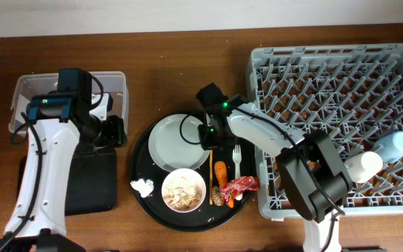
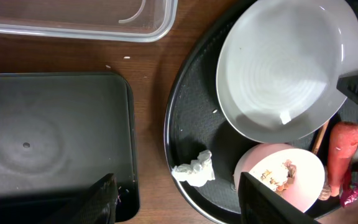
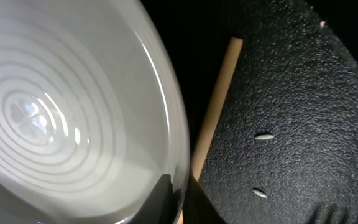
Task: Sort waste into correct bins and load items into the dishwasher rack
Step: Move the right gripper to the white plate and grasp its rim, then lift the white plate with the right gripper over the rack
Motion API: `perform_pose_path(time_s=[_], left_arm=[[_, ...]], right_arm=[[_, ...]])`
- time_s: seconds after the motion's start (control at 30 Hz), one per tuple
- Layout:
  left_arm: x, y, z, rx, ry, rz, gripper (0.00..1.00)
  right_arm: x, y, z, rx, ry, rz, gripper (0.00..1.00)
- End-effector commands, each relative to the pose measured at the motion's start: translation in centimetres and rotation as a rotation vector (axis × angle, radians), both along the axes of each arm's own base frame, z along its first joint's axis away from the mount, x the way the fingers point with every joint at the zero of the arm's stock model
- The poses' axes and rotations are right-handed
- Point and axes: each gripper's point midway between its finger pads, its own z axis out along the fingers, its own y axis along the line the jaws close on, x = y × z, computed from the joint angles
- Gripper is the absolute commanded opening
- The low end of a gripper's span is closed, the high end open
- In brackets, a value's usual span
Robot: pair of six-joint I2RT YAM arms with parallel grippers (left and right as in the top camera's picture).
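Observation:
The pale round plate (image 1: 173, 143) lies tilted on the round black tray (image 1: 140, 164). My right gripper (image 1: 210, 137) is shut on the plate's right rim; in the right wrist view its fingers (image 3: 180, 202) pinch the plate edge (image 3: 55, 112) beside the wooden chopstick (image 3: 213, 112). My left gripper (image 1: 115, 131) is open and empty, hovering (image 2: 179, 205) between the flat black tray (image 2: 42, 137) and the tissue wad (image 2: 194, 169). The white bowl (image 1: 183, 190) holds rice scraps. The carrot (image 1: 220, 171), red wrapper (image 1: 242, 185), fork (image 1: 236, 159) and brown lump (image 1: 216, 198) lie on the round tray.
The clear tub (image 1: 19, 87) stands at the far left, the flat black tray (image 1: 93, 182) in front of it. The grey rack (image 1: 341, 63) fills the right side, with the blue cup (image 1: 396, 147) and cream cup (image 1: 364, 166) in it. Rice grains (image 3: 264, 136) dot the round tray.

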Motion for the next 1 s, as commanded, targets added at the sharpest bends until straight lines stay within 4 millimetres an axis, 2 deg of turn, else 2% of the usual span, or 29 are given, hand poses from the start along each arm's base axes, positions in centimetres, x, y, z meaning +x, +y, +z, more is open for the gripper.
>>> perform_pose_path(time_s=[0.0, 0.17, 0.33, 0.4, 0.47, 0.6, 0.77, 0.87, 0.93, 0.97], left_arm=[[0.2, 0.1, 0.6, 0.003, -0.023, 0.009, 0.62], [0.2, 0.1, 0.6, 0.003, -0.023, 0.01, 0.62], [0.2, 0.1, 0.6, 0.003, -0.023, 0.009, 0.62], [0.2, 0.1, 0.6, 0.003, -0.023, 0.009, 0.62], [0.2, 0.1, 0.6, 0.004, -0.023, 0.009, 0.62], [0.2, 0.1, 0.6, 0.004, -0.024, 0.009, 0.62], [0.3, 0.1, 0.6, 0.003, -0.027, 0.009, 0.62], [0.3, 0.1, 0.6, 0.003, -0.026, 0.01, 0.62], [0.3, 0.1, 0.6, 0.002, -0.026, 0.009, 0.62], [0.3, 0.0, 0.7, -0.005, -0.026, 0.008, 0.62]], right_arm=[[0.9, 0.8, 1.2, 0.013, -0.027, 0.008, 0.04], [2.6, 1.4, 4.0, 0.016, -0.076, 0.004, 0.04], [4.8, 0.1, 7.7, -0.078, -0.166, -0.02, 0.04], [5.7, -0.7, 10.0, -0.129, -0.213, -0.036, 0.04], [6.9, -2.6, 13.2, -0.219, -0.304, -0.07, 0.04], [8.5, -7.1, 19.9, -0.378, -0.475, -0.163, 0.04], [9.5, -15.3, 28.2, -0.568, -0.65, -0.308, 0.04], [9.7, -20.7, 31.1, -0.643, -0.697, -0.427, 0.04], [9.6, -24.2, 32.3, -0.698, -0.709, -0.501, 0.04], [9.6, -26.9, 32.9, -0.752, -0.708, -0.538, 0.04]])
